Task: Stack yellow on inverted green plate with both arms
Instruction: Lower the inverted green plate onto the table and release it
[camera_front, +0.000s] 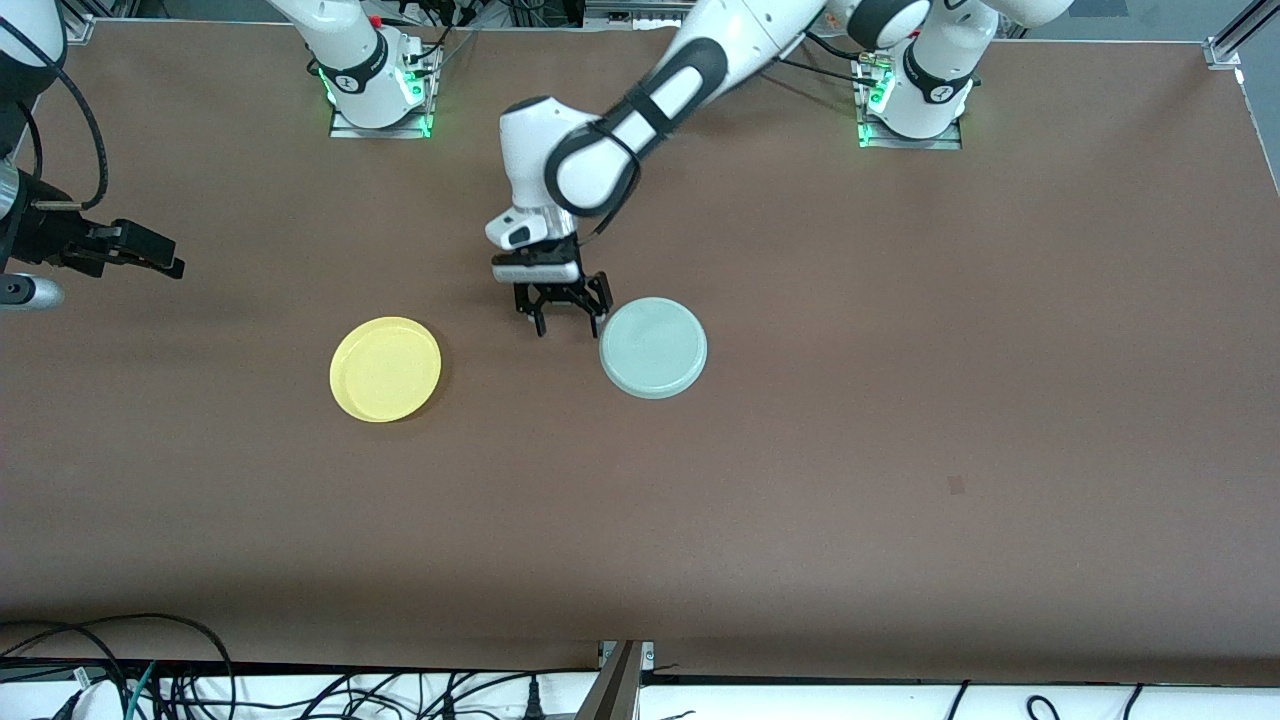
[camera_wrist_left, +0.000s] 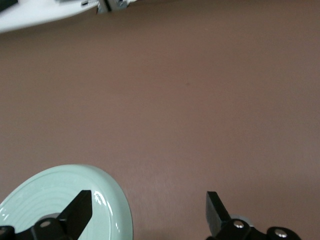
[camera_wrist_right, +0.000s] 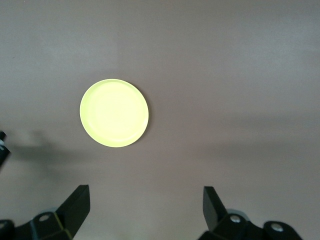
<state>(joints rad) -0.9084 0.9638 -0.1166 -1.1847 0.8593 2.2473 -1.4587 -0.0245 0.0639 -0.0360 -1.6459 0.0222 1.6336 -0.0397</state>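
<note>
The left gripper (camera_front: 567, 322) hangs low over the brown tabletop (camera_front: 900, 450) just beside the green plate (camera_front: 653, 348), at the plate's edge toward the right arm's end, its fingers (camera_wrist_left: 80, 212) spread and holding nothing. The yellow plate (camera_front: 385, 368) lies flat, well apart from the green one, toward the right arm's end. The right gripper (camera_wrist_right: 145, 207) waits high over the tabletop near that end, spread wide and empty. No readable writing shows.

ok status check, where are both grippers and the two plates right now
Left gripper open, low beside green plate, empty. Right gripper open, waiting high at its table end. Yellow plate flat on table, untouched. Nothing between plates.
</note>
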